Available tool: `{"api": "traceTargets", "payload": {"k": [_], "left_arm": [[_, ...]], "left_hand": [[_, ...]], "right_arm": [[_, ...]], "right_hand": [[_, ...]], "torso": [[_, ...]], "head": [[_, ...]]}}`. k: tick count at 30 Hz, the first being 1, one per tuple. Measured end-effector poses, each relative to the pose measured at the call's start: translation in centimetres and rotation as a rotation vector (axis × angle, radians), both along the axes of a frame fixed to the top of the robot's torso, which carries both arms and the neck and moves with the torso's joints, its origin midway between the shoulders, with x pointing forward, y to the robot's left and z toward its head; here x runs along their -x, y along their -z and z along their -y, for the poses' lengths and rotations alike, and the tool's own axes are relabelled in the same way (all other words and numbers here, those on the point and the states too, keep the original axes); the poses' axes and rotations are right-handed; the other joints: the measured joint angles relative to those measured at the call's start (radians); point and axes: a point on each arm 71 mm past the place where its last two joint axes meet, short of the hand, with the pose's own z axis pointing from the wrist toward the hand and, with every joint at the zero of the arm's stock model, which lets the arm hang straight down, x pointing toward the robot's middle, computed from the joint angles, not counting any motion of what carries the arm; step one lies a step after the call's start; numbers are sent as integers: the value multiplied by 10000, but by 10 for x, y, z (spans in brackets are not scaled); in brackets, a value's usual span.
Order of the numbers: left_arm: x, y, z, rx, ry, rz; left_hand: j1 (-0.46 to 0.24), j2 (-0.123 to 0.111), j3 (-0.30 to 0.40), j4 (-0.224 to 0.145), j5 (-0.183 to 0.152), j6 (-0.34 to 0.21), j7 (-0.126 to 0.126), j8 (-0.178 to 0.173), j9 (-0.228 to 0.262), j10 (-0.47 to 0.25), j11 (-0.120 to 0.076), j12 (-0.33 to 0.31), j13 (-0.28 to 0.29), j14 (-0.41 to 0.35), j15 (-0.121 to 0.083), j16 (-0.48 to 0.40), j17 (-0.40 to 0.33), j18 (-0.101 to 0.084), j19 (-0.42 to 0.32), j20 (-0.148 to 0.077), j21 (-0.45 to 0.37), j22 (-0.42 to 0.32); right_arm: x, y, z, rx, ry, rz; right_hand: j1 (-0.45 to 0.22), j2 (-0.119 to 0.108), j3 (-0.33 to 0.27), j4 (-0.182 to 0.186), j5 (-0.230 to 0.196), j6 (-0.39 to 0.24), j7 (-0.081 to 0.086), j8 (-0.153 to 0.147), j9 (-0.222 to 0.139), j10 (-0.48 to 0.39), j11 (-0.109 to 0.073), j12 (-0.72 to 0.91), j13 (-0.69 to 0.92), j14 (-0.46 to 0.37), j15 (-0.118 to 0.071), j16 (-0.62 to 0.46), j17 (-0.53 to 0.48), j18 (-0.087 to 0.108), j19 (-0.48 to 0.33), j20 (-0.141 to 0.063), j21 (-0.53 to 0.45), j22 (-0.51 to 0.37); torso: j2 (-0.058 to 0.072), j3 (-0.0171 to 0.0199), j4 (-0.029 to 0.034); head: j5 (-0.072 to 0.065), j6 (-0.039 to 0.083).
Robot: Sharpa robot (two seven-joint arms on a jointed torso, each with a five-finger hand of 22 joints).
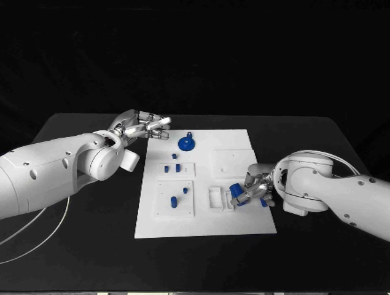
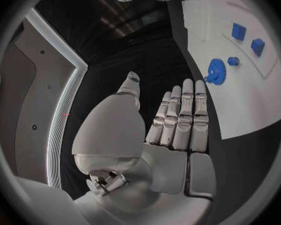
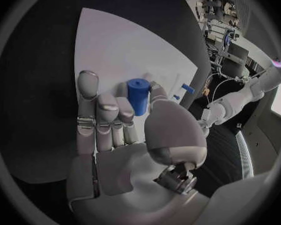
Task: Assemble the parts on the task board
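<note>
Left hand: my silver many-fingered left hand (image 1: 144, 128) hangs over the black surface (image 1: 88, 246) just off the upper left corner of the white flat task board (image 1: 204, 224), fingers straight and apart, grasping nothing.
Right hand: my silver right hand (image 1: 252, 190) sits at the board's right edge, lower right of centre in the head frame, and pinches a blue cylindrical part (image 3: 138, 96) between thumb and fingers.
Gear: a blue toothed gear-shaped part (image 1: 187, 144) lies near the board's upper middle.
Other parts: small blue pegs (image 1: 174, 167) stand in a raised white square left of centre; more blue pieces (image 1: 174, 200) sit in the square below it.
</note>
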Motion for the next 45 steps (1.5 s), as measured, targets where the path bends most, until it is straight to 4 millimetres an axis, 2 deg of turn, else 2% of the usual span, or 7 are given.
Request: {"api": "traceTargets", "payload": {"k": [4, 17, 21, 25, 28, 37, 45], "left_arm": [[0, 0, 0, -10, 14, -29], [0, 1, 1, -69, 89, -136], [0, 1, 1, -94, 105, -159], [0, 2, 1, -116, 122, -178], [0, 2, 1, -130, 133, -188], [0, 2, 1, -171, 166, -213], [0, 2, 2, -195, 194, -230]], "left_hand": [[0, 0, 0, 0, 0, -7, -7, 0, 0, 0, 0, 0, 0, 0, 0, 0, 0, 0, 0, 0, 0, 0], [0, 1, 0, 0, 0, -72, 1, 0, 0, 0, 0, 0, 0, 0, 0, 0, 1, 0, 0, 0, 0, 1], [0, 1, 0, 0, 0, -72, 1, 0, 0, 0, 0, 0, 0, 0, 0, 0, 1, 0, 0, 0, 0, 2], [0, 1, 0, 0, 0, -72, 1, 0, 0, 0, 0, 0, 0, 0, 0, 0, 1, 1, 0, 0, 0, 2], [0, 1, 0, 0, 0, -72, 1, 0, 0, 1, 0, 0, 0, 0, 0, 0, 1, 0, 0, 0, 0, 2], [0, 1, 0, 0, 0, -141, 0, 0, 0, 0, 0, 0, 0, 0, 0, 0, 2, 0, 0, 0, 0, 3], [0, 1, 0, 0, 0, -141, 0, 0, 0, 0, 0, 0, 0, 0, 0, 0, 2, 0, 0, 0, 0, -6]], "right_arm": [[0, 0, 0, -45, 41, 23], [1, 3, 8, -1379, 1263, -298], [3, 3, 11, -1907, 1730, -486], [5, 1, 11, -2496, 2146, -664], [7, 0, 10, -2913, 2423, -830], [14, -4, 7, -3606, 2922, -1114], [14, -8, 1, -3899, 2990, -1244]], "right_hand": [[-124, -788, 1850, 1297, -65, -14, 14, 0, 8, -32, 1, -13, -13, -14, 16, 0, 0, 60, -1, 1, 0, 46], [-1153, -990, 3191, 262, 1335, -207, 170, -142, -450, -179, -35, -109, -116, -17, 18, -119, -21, 99, -4, 5, -31, 217], [-1167, -1005, 3298, -229, 1061, -197, 203, -84, -2371, -163, -51, -109, -116, 4, -2, -119, -8, 97, -4, 5, -31, 241], [-1166, -1007, 3839, -985, 1057, -181, 219, -73, -7145, -137, -76, -108, -115, 35, -4, -118, 4, 94, -4, 5, 4, 282], [-1165, -1008, 4661, -1888, 1062, -183, 295, -143, -8565, -138, -75, -108, -115, 39, -6, -119, 4, 109, -3, 5, 5, 283], [-1119, -962, 4607, -1888, 1169, -107, 252, -112, -8581, -118, -94, -108, -114, 59, -22, -119, 4, 144, -1, 4, 20, 305], [-888, -769, 3547, -1216, -676, 11, 188, -53, -8534, -78, -128, -108, -128, 91, -19, -118, 8, 142, -1, 4, 20, 296]], "torso": [[-5, 1, 0], [-6, 7, 0], [-6, 5, 0], [-6, 0, 0], [-6, 0, -3], [-3, 2, -6], [-2, -9, -3]], "head": [[3, 1], [21, 7], [39, 2], [58, -6], [67, -8], [76, -22], [73, -30]]}}
